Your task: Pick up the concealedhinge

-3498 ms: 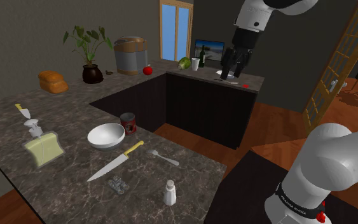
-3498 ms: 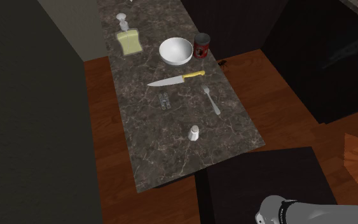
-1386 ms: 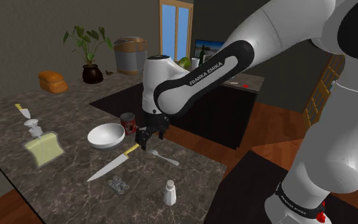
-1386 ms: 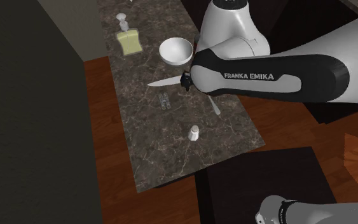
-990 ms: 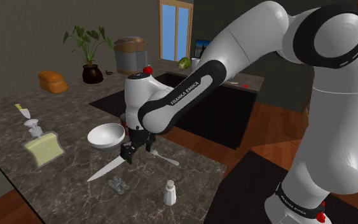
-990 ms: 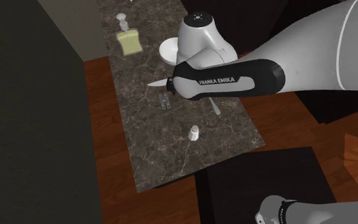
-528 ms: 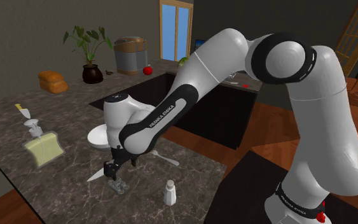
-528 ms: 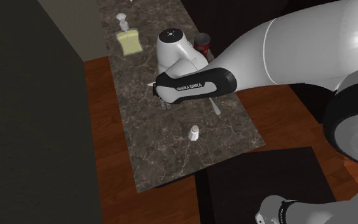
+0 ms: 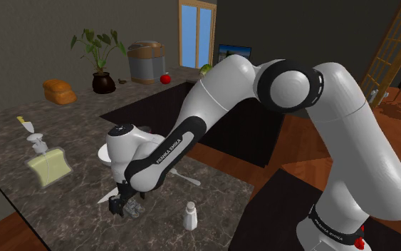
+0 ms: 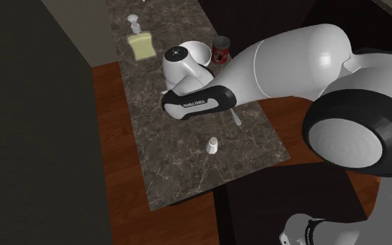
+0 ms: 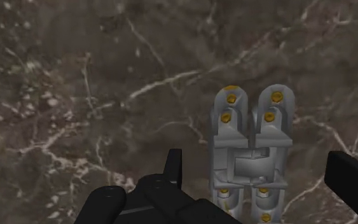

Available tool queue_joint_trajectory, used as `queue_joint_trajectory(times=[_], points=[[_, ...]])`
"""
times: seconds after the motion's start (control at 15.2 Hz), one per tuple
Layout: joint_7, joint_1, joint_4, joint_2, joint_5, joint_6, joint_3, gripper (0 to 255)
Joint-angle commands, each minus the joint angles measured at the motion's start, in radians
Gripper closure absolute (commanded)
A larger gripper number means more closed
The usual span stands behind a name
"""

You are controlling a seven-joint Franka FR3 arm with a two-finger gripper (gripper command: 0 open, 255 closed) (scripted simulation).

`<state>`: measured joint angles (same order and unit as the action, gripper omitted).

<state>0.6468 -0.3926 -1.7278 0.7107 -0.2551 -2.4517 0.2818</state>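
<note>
Dropping from beside the knife [image 9: 107,199] over the last second, the gripper [image 11: 263,173] now hangs low over the hinge [image 11: 252,145]. Its fingers are apart, with the metal piece between them and, as far as I can tell, untouched. A short descent and a squeeze should be all that's left. The hinge lies flat on the counter [image 9: 63,214], well in from its edges. The knife tip and the shaker [image 9: 189,216] are near, so sideways room is modest.
</note>
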Motion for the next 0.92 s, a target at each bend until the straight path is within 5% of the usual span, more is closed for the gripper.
queue_joint_trajectory(times=[0.0, 0.2, 0.26, 0.86], points=[[0.003, -0.004, 0.005, 0.019, -0.006, -0.015, -0.005, 0], [0.006, -0.008, 0.009, 0.035, -0.01, -0.027, -0.01, 0], [0.006, -0.008, 0.007, 0.033, -0.01, -0.027, -0.01, 255], [0.006, -0.008, 0.009, 0.035, -0.01, -0.027, -0.01, 255]])
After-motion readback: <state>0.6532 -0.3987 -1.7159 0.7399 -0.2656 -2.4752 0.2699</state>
